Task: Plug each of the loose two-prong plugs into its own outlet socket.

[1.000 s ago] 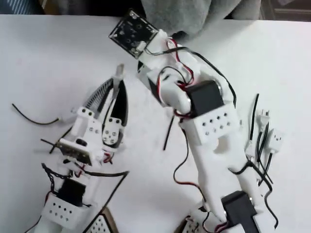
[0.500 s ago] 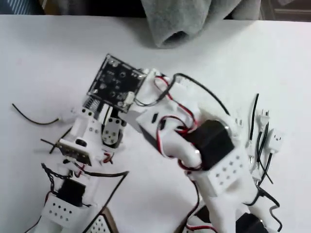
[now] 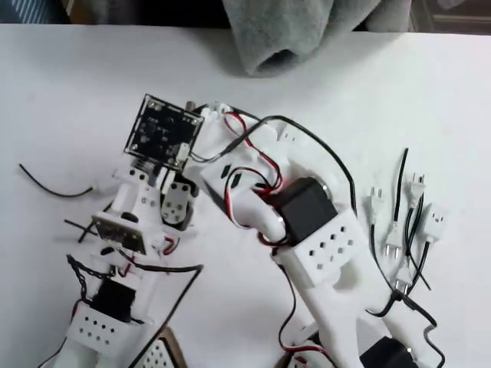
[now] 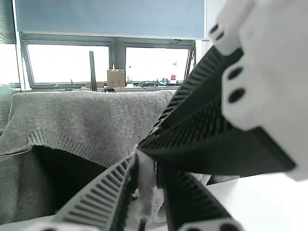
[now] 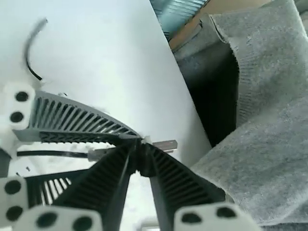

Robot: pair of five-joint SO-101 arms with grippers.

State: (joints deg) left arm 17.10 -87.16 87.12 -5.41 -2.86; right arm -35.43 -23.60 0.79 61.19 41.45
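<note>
My left gripper (image 4: 143, 166) points toward the table's far edge and is shut on a white two-prong plug (image 4: 144, 188). In the left wrist view, my right gripper (image 4: 142, 147) comes in from the side and its black fingers (image 4: 202, 120) pinch the same plug's free end. In the right wrist view, the right gripper (image 5: 138, 155) is shut with the plug's metal prongs (image 5: 166, 143) sticking out past its tip. From above, the right arm's camera board (image 3: 161, 135) covers both tips. Loose plugs (image 3: 376, 198) and a white outlet socket (image 3: 435, 221) lie at the right.
A grey sweater (image 3: 291, 31) hangs over the table's far edge. A loose black wire (image 3: 54, 188) lies at the left. The right arm (image 3: 314, 238) crosses the table's middle. Tangled black cords (image 3: 410, 230) run among the plugs at the right.
The right arm has swung from the back centre to the left and down onto the left gripper's tip. The left arm has kept still with its plug.
</note>
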